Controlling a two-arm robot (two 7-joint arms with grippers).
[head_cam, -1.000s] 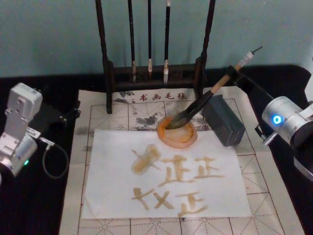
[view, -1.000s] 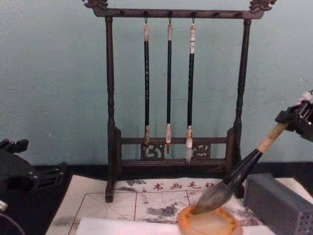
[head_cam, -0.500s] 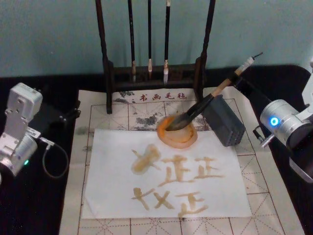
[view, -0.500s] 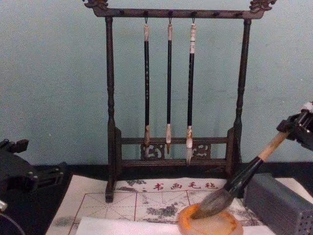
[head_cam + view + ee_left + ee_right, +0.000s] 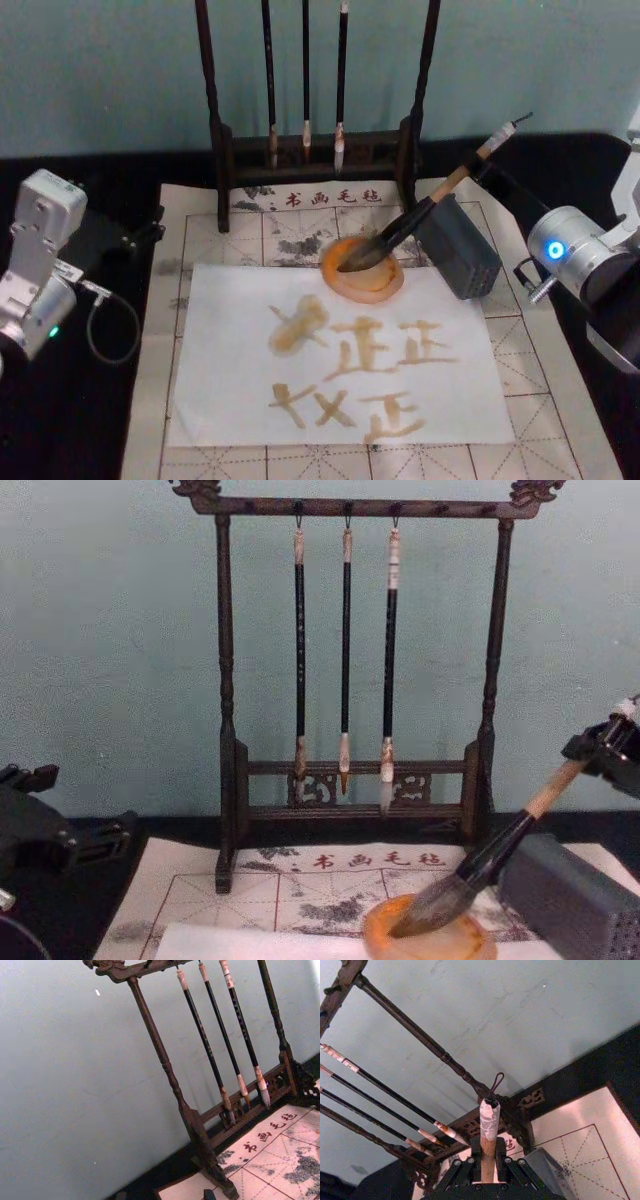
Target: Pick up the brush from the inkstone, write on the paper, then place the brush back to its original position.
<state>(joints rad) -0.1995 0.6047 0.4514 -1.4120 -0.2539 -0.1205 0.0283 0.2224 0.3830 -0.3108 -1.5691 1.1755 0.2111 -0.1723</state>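
One brush leans with its bristles in the inkstone, which sits at the paper's far edge. The right gripper clamps the pale handle below the taped top. The left gripper sits parked off the mat's left edge

The brush has a pale wooden handle, white tape at its top and bushy, coarse bristles. The inkstone looks smooth and faintly glossy. The paper is matt, and the stand is dark carved wood.
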